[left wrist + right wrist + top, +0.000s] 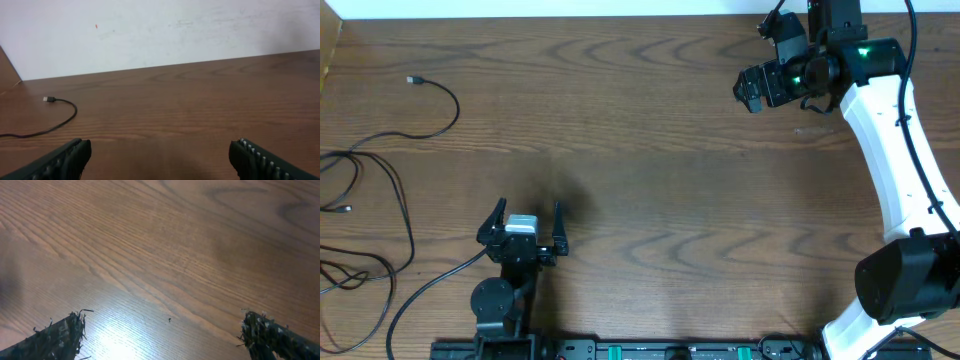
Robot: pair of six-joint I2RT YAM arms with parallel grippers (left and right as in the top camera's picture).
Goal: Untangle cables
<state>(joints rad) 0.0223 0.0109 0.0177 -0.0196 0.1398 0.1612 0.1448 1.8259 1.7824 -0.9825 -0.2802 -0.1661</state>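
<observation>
Your left gripper sits lower left of centre in the overhead view. Jaws wide apart, nothing between them. In the left wrist view its fingers show at the two bottom corners of the frame, with only bare table in the gap. Its fingers touch no cord.

Your right gripper is in the upper right of the overhead frame, well apart from the cables. Jaws spread there too. The right wrist view has the fingers at the bottom corners with only wood grain between them. The pad edges look frayed. It holds nothing.

The cables lie in the left part of the overhead frame. They are thin and black, in loose loops that cross near the left edge and run out of frame there. One cord curves up to a plug in the upper left, lying free on the wood. A small plug end sits near the left edge at mid height. Another black cord runs from the left gripper's wrist to the bottom edge, at the left. You cannot tell whether it joins the tangle.

In the left wrist view the curved cord and its plug lie flat at frame left, mid height, well ahead of the left finger. A white wall fills the top of that frame, behind the table's far edge.
</observation>
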